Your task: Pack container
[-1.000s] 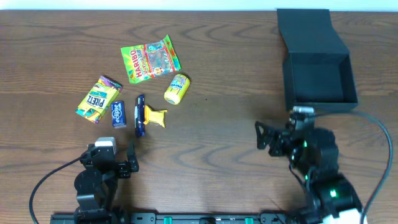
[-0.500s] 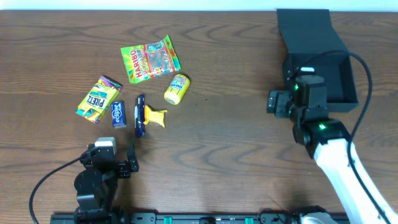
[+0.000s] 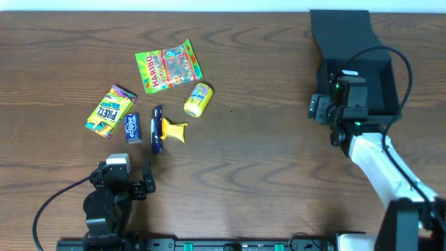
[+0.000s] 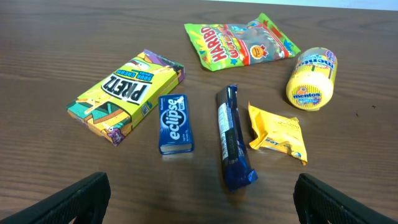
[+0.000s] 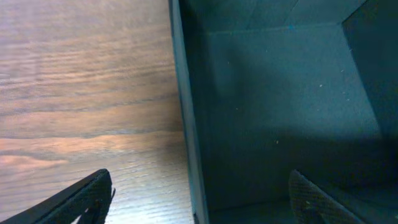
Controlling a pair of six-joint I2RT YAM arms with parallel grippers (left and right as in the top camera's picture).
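Four labels: Haribo (image 4: 245, 48), Pretz (image 4: 127, 96), Eclipse (image 4: 175, 123), perhaps Mentos (image 4: 312, 79); left tool (image 4: 205, 202), right tool (image 5: 199, 202) gape empty.

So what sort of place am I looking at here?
Likely a robotics lab bench: a cabled robot arm at a wood table, a Haribo bag among laid-out snacks, an open black container.

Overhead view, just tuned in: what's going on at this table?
Packing has not begun. The right end effector hangs open over a side wall of the black container, which looks empty. The left end effector is open, holding nothing, facing the snacks. Those, such as the Pretz box and Haribo bag, lie on the table.
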